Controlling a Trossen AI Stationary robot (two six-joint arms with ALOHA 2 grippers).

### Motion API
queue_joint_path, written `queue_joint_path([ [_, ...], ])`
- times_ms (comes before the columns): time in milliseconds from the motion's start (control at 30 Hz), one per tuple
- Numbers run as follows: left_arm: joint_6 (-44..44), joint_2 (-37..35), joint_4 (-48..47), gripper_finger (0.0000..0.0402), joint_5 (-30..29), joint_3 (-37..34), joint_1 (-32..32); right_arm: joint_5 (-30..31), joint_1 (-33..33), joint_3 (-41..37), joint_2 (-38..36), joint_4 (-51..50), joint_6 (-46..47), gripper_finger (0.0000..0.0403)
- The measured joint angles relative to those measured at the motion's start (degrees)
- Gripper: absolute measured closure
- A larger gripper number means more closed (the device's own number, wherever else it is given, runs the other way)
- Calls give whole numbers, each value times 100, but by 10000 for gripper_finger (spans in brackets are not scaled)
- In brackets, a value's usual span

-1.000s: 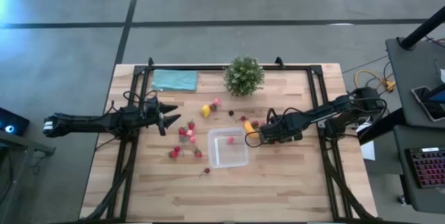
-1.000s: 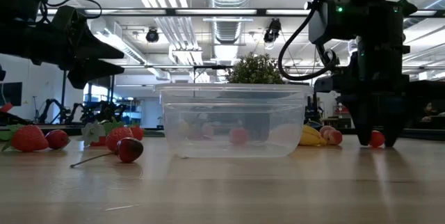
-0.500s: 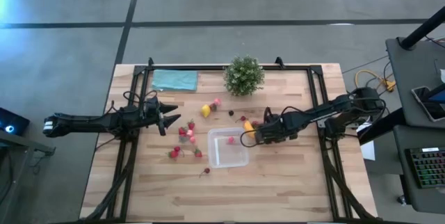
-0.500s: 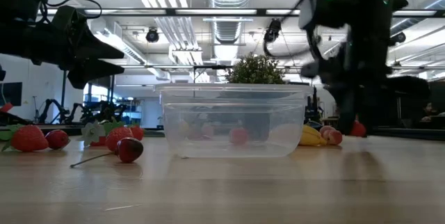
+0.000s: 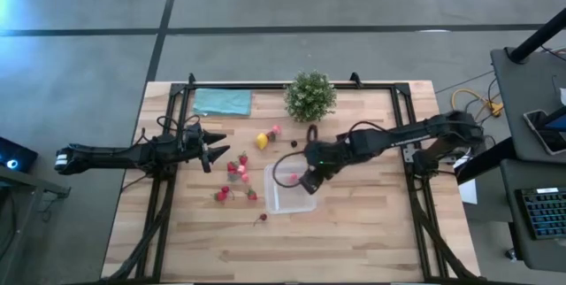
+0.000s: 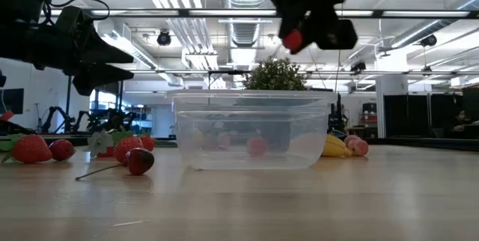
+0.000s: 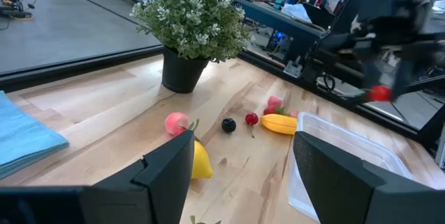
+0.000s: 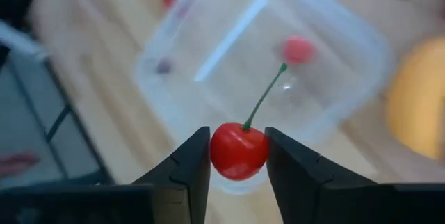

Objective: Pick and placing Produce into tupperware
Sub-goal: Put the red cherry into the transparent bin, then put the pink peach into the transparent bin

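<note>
The clear tupperware [image 5: 290, 189] stands on the table with one red piece [image 6: 257, 146] inside. My right gripper [image 5: 307, 180] hovers above its right side, shut on a red cherry [image 8: 239, 151] with a green stem. In the low view the cherry [image 6: 293, 40] sits high over the tupperware [image 6: 251, 130]. Loose strawberries [image 5: 235, 171] lie left of the tupperware. A lemon [image 7: 198, 161], a pink piece [image 7: 176, 122], a dark piece [image 7: 229, 124] and a banana [image 7: 279, 124] lie behind it. My left gripper [image 5: 209, 155] waits open near the strawberries. My right gripper pinches the cherry's round red body [image 8: 229, 156] between its two fingers, one finger on each side. The fingers come from above, pointing down at the tupperware [image 8: 264, 78]. The cherry is lifted clear, and its stem [image 8: 267, 93] sticks out past the fingers.
A potted plant [image 5: 309, 96] stands at the far edge, a teal cloth [image 5: 221, 101] lies at the far left. A cherry with a stem [image 6: 138, 160] lies near the tupperware's near left corner. Bare wood shows along the near side.
My right gripper has risen from the table beside the banana and moved left, over the tupperware's right side. The cherry, which rested on the table between the fingers, is now lifted clear.
</note>
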Motion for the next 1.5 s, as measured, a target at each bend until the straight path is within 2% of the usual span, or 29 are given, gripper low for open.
queue_joint_path([
  [233,0,2,-1,168,0,1,-1,-927,-66,628,1097,-62,-382,264],
  [367,0,2,-2,168,0,1,-1,-975,24,854,1606,-104,-278,248],
  [533,1,4,-2,169,0,1,0,2,97,1254,1802,-706,219,214],
  [667,0,2,-1,169,0,1,-2,897,97,1492,1524,-1964,758,186],
  [767,-1,0,0,169,0,1,0,1167,38,1486,1201,-2954,1119,171],
  [867,0,5,-2,168,0,1,-2,1146,-103,1227,895,-3535,1295,165],
  [1067,1,-9,0,169,0,1,0,1149,-419,229,419,-3328,938,167],
  [1133,-1,-4,-2,169,1,1,-1,1110,-511,-161,390,-3037,585,169],
  [1267,1,2,-2,169,0,0,0,473,-681,-927,377,-1954,-137,170],
  [1500,1,2,-2,169,0,1,-2,701,-736,-1558,321,-1379,-145,170],
])
